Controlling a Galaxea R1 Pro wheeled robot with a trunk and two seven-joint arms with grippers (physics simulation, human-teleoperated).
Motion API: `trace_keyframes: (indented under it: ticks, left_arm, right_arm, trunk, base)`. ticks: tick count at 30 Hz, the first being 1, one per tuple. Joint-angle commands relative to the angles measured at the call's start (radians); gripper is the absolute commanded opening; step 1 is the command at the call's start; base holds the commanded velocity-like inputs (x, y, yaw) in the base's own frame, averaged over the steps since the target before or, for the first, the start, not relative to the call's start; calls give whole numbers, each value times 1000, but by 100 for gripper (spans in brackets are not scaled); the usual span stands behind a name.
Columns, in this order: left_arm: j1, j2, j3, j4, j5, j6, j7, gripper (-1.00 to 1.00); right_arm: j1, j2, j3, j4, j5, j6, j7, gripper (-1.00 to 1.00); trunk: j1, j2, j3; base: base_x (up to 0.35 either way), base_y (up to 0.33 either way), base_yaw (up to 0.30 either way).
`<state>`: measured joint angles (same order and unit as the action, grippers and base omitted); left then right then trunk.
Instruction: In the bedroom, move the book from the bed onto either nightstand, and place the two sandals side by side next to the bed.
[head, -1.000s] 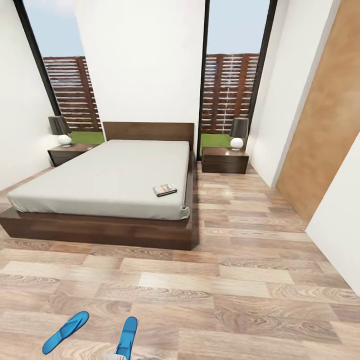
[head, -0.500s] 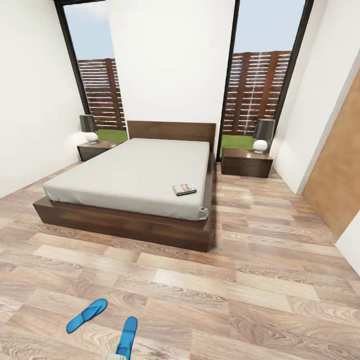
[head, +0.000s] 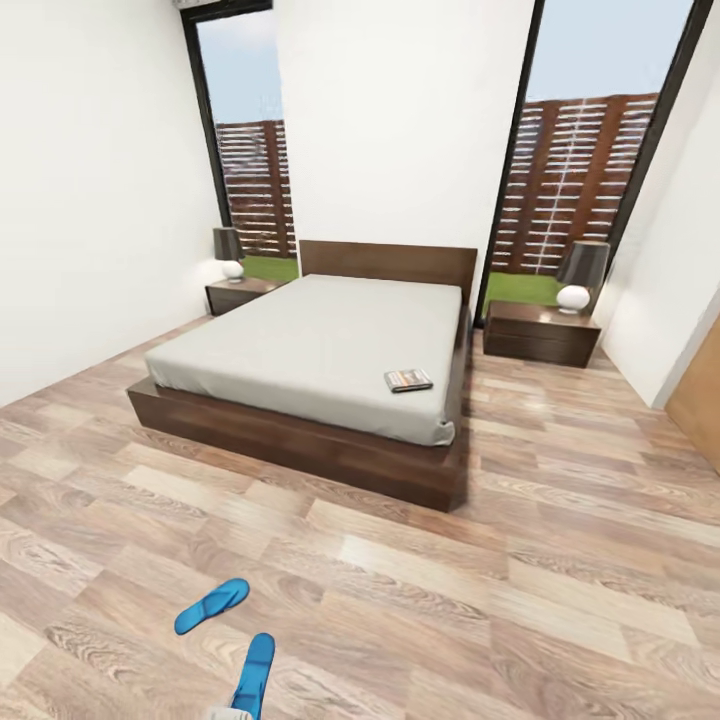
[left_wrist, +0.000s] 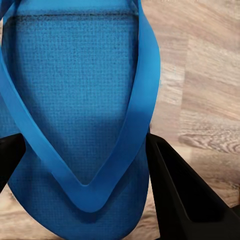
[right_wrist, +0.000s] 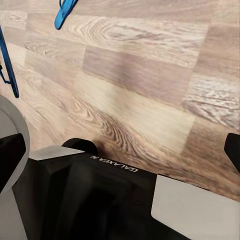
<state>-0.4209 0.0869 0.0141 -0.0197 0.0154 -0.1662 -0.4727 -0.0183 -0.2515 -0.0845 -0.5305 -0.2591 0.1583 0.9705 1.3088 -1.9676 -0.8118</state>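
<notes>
- The left gripper (left_wrist: 85, 165) holds one blue sandal (left_wrist: 80, 115): in the left wrist view its two dark fingers (left_wrist: 185, 195) stand at either edge of the sole, near the point where the straps meet in a V, and the sole fills the gap between them.
- In the head view this held sandal (head: 255, 672) shows at the lower edge, pointing roughly toward the bed, with a pale part of the robot just under it.
- The second sandal (head: 211, 606) lies flat on the wooden floor (head: 560, 600), close to the held one, on its left and a little farther from the robot, angled away from it rather than parallel.
- Both sandals are well apart from the bed (head: 300, 440), with open floor between them and its foot end.
- The book (head: 408, 380) lies flat on the pale mattress, near the bed's right edge and toward the foot end, far from both grippers.
- A nightstand (head: 541, 333) stands just beside the bed on the right of the headboard, with a lamp (head: 578, 275) on top; another nightstand (head: 240, 294) with a lamp (head: 230, 252) stands on the left.
- Whether the right gripper (right_wrist: 120, 150) is wide or narrow, I cannot tell; only a dark fingertip shows at each edge of the right wrist view, above bare floor (right_wrist: 150, 75) and the robot's own body (right_wrist: 100, 200).
- That view also catches the far sandal (right_wrist: 64, 12) lying on the floor and the thin blue edge of the held one (right_wrist: 7, 65).
</notes>
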Motion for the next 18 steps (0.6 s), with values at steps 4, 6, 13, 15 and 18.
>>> trace_keyframes:
  ticks: [4, 6, 13, 15, 18]
  left_arm:
    - [-1, 0, 1, 1, 0, -3, -4, -100]
    - [-1, 0, 1, 1, -1, -3, -4, -100]
    - [-1, 0, 1, 1, 0, -3, -4, -100]
    - [-1, 0, 1, 1, -1, -3, -4, -100]
    - [-1, 0, 1, 1, 0, -3, -4, -100]
  right_arm:
    - [0, 0, -1, 0, -8, 10, 4, 100]
    - [0, 0, -1, 0, -8, 10, 4, 100]
    - [0, 0, -1, 0, -8, 10, 4, 100]
    - [0, 0, -1, 0, -8, 10, 5, 100]
    - [0, 0, 0, 0, -8, 10, 5, 100]
  trunk:
    - [0, 0, -1]
    - [0, 0, -1]
    - [0, 0, -1]
    - [0, 0, -1]
    - [0, 0, -1]
  base:
    - [20, 0, 251]
    - [60, 0, 188]
    - [16, 0, 70]
    - [1, 0, 6]
    - [0, 0, 2]
